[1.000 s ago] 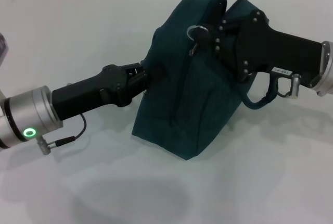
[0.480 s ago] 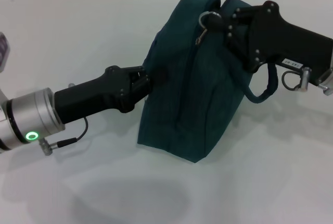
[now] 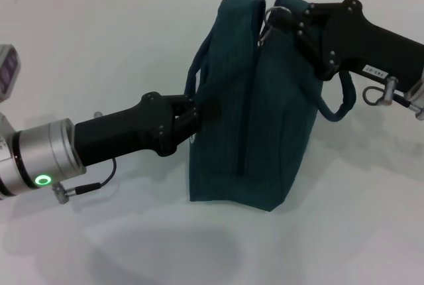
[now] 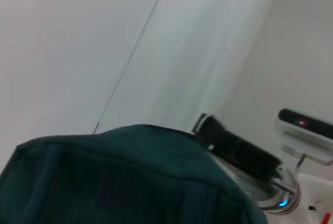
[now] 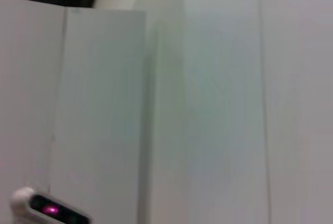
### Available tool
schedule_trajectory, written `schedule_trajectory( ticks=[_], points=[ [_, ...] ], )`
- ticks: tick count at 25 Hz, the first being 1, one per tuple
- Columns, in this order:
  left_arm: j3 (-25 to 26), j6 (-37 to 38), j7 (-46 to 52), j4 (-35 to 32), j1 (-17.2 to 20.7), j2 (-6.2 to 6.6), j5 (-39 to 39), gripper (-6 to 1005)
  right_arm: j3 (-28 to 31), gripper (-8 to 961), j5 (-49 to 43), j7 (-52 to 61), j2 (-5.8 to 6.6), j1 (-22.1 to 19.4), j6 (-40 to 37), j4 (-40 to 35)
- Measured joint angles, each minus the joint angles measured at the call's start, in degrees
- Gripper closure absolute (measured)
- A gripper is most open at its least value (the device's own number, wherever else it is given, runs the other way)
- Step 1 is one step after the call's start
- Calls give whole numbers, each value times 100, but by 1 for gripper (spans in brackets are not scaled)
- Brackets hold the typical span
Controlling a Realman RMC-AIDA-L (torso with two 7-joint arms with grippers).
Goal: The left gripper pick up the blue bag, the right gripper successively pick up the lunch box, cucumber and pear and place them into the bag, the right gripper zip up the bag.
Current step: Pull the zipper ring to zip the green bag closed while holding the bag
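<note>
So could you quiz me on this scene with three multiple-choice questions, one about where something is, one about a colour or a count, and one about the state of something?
1. Where is the right tool?
A. At the top of the blue bag, by the zipper's ring pull
B. Flat on the table, away from the bag
C. Under the bag

2. What colour is the light on the left arm's silver cuff?
A. Red
B. Green
C. Yellow

3. How does the bag stand?
A. Lying flat and folded
B. Upright on the white table, its top mostly closed
C. Turned upside down

Answers: 1 A, the head view shows the black tool against the bag's top edge beside the metal ring. 2 B, a green ring glows there. 3 B, the base rests on the table, with the left tool at its side by a loop handle.
</note>
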State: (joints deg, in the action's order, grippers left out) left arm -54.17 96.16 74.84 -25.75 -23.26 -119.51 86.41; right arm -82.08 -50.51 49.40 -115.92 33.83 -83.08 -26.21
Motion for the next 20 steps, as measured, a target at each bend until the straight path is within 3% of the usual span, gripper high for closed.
schedule_trajectory(
  ticks=[20],
  points=[
    [-33, 62, -30, -1, 22, 4, 22, 943, -11, 935, 113, -6, 4, 92, 186, -121]
  ],
)
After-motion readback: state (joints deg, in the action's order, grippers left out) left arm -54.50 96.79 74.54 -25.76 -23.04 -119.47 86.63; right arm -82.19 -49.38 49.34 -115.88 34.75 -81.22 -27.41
